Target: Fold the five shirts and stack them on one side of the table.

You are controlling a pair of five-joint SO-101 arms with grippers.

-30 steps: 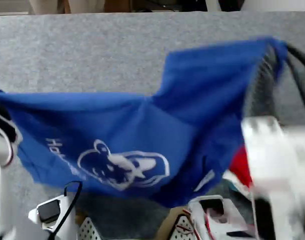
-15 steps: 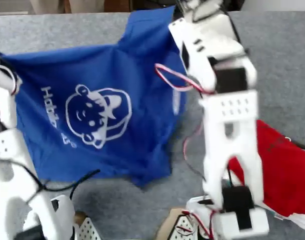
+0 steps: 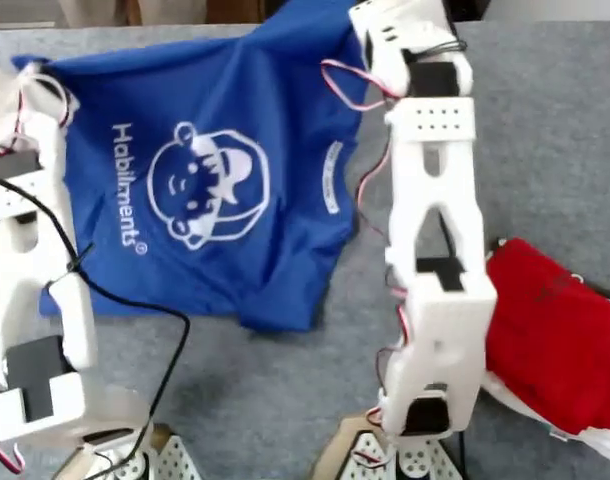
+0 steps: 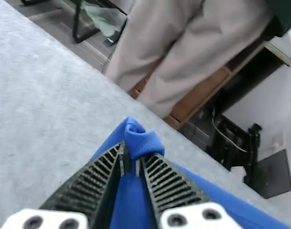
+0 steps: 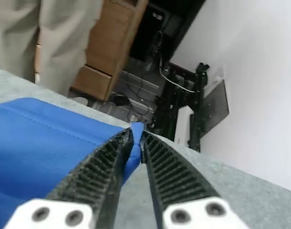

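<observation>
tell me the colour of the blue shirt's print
White print on the blue shirt, clearest in high view.

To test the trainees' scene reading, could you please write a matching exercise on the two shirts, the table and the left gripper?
1. blue shirt
2. red shirt
3. table
4. left gripper

A. grey
B. shut on a blue corner
C. spread out, print up
D. heaped beside the right arm

Pairs: 1-C, 2-D, 3-A, 4-B.

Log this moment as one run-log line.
left gripper: shut on blue shirt | right gripper: shut on blue shirt | red shirt: on table
</observation>
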